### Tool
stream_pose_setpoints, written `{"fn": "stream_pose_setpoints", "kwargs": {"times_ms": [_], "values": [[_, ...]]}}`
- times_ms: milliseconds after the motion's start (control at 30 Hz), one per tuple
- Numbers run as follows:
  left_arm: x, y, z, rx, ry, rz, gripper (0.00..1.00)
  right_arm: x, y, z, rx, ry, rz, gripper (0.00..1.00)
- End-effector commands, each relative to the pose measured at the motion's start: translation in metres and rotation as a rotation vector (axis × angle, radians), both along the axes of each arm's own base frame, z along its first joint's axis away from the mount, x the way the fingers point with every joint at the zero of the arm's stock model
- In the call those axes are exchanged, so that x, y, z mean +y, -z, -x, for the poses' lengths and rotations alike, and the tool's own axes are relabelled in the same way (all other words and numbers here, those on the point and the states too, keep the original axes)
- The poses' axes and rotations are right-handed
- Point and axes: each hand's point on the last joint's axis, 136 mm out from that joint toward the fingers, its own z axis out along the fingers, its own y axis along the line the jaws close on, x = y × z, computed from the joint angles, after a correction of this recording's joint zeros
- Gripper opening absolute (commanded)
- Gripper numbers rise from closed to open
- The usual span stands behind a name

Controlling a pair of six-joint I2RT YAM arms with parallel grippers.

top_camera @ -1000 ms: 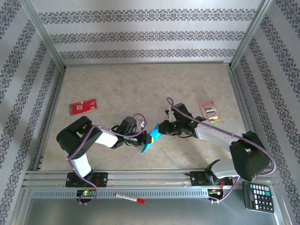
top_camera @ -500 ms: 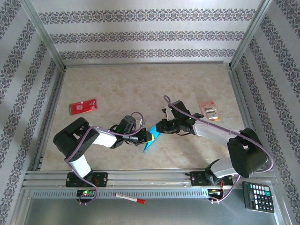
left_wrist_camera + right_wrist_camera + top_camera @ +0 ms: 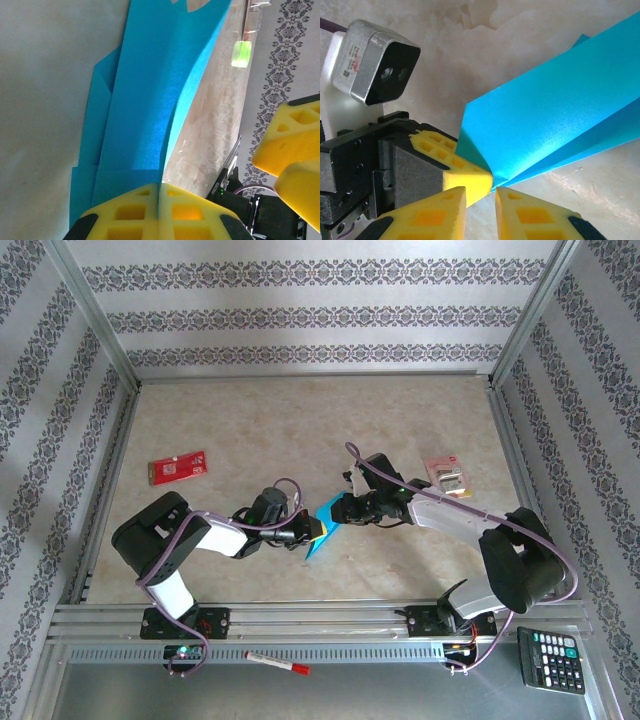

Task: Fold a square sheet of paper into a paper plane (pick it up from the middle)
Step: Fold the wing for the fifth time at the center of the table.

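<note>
Since a second ago the right gripper (image 3: pixel 345 510) has moved only slightly, and the far tip of the folded teal-blue sheet of paper (image 3: pixel 314 546) has stayed about where it was. That creased wedge sits mid-table between the two arms, clenched flat by the left gripper (image 3: pixel 159 192). Its long axis runs from near-left to far-right and ends just beside the right jaws, which stand slightly parted and grasp nothing. That arm looks best placed to take the free far end.
</note>
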Motion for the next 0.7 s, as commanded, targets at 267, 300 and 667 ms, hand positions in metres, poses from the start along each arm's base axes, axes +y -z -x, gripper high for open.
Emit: {"fn": "stream_pose_setpoints", "kwargs": {"times_ms": [267,300,667], "values": [[0.005,0.01,-0.005,0.044,-0.055,0.052,0.0,0.011,0.0,-0.011,-0.031,-0.04,-0.004,0.22],[0.006,0.011,-0.005,0.046,-0.056,0.053,0.0,0.012,0.001,-0.012,-0.032,-0.044,-0.002,0.22],[0.013,0.018,-0.005,0.078,-0.086,0.076,0.0,0.032,0.018,-0.022,-0.02,-0.081,0.005,0.21]]}}
